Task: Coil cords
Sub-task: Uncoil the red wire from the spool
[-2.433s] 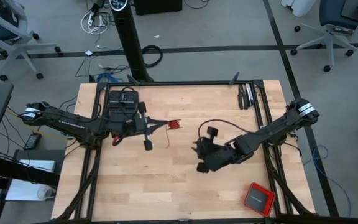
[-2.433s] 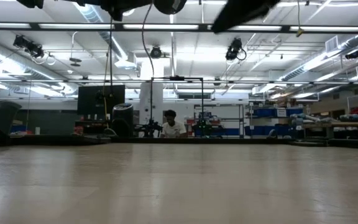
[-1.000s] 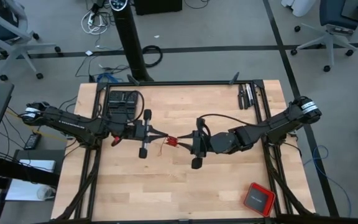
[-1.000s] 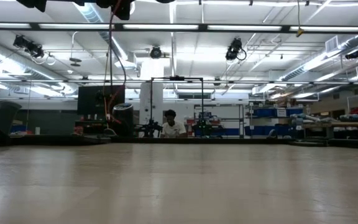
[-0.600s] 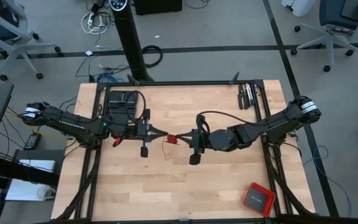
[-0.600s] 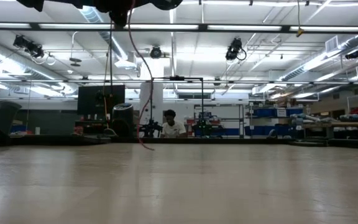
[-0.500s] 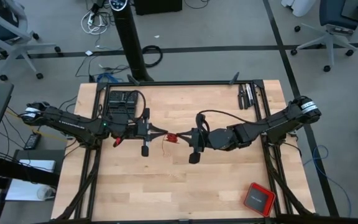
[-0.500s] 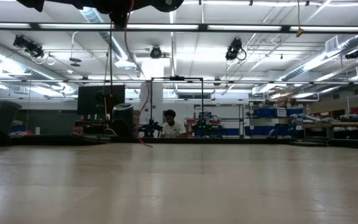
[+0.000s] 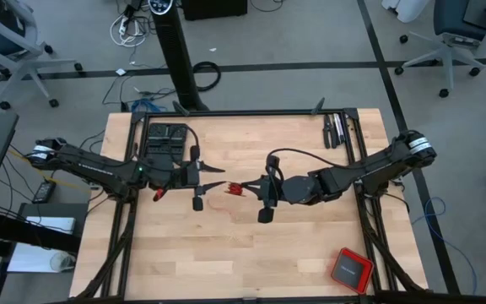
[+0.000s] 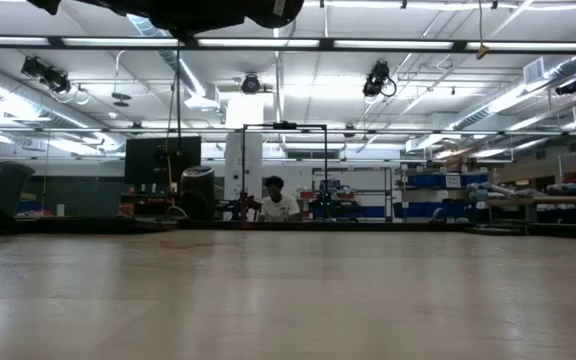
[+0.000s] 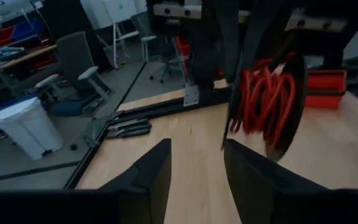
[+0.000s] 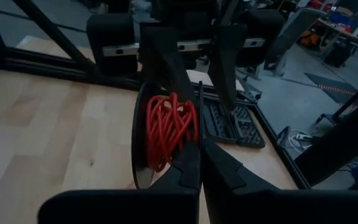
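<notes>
- The red cord (image 9: 234,187) is seen as a tight little bundle above the middle of the wooden table (image 9: 251,253), right between the two grippers.
- In the right wrist view the cord bundle (image 12: 169,130) is clamped by the right gripper (image 12: 199,155), whose dark fingers (image 12: 188,168) are pressed tightly together on the coil's edge.
- From above, the right gripper (image 9: 254,187) is placed just to the right of the bundle, touching it, with its arm stretched in from the table's right edge.
- The left gripper (image 9: 212,187) is found just to the left of the bundle; in its own wrist view its fingers (image 11: 151,174) are spread apart, with bare table visible between them.
- In that same view the coil (image 11: 266,102) is seen ahead of the spread fingers, apart from them, pinched in the other arm's jaws: the bundle is released on this side.
- A loose strand of the cord (image 9: 223,200) is seen trailing just below the bundle, over the table.
- A black case (image 9: 167,137) is set at the table's far left corner, behind the left arm.
- A red square box (image 9: 350,269) with a dark top is lying near the table's near right corner, well apart from the bundle.
- Dark tools (image 9: 336,129) are laid by the table's far right corner.
- In the low view only dark arm parts are caught at the top; a seated person (image 10: 276,202) is visible far behind the table.
</notes>
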Action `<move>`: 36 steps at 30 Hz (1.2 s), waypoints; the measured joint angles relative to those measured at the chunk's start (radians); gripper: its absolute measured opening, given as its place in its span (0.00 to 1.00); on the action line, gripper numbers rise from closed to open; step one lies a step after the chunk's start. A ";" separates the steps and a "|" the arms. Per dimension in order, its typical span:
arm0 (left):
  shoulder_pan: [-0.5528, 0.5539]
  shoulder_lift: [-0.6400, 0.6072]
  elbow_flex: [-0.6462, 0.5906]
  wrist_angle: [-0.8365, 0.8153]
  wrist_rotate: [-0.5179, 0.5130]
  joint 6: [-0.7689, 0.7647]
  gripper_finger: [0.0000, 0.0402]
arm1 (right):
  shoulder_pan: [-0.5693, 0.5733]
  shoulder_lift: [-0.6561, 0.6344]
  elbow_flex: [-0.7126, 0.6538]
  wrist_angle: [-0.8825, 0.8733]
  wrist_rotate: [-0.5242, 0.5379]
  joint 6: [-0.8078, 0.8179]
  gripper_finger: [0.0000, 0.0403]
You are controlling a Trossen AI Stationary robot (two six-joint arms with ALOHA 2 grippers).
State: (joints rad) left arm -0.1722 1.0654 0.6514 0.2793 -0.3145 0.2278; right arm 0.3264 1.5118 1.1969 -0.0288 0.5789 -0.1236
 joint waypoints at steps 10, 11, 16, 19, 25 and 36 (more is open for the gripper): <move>0.000 -0.113 0.000 -0.141 -0.006 -0.029 0.38 | -0.007 -0.027 0.000 -0.061 0.000 0.042 0.00; 0.000 -0.117 0.000 -0.150 -0.006 -0.036 0.38 | -0.009 -0.027 0.000 -0.068 0.001 0.047 0.00; 0.000 -0.132 0.000 -0.201 -0.025 -0.061 0.38 | -0.023 -0.041 0.000 -0.112 0.004 0.083 0.00; 0.000 -0.131 0.000 -0.211 -0.051 -0.067 0.38 | -0.029 -0.055 0.000 -0.128 0.011 0.105 0.00; 0.000 -0.131 0.000 -0.221 -0.075 -0.088 0.38 | -0.029 -0.087 0.000 -0.179 0.051 0.140 0.00; 0.000 -0.131 0.000 -0.227 -0.061 -0.141 0.38 | -0.056 -0.090 -0.013 -0.224 0.059 0.210 0.00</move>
State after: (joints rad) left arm -0.1722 0.9346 0.6518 0.0525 -0.3754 0.0869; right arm 0.2700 1.4220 1.1840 -0.2532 0.6379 0.0868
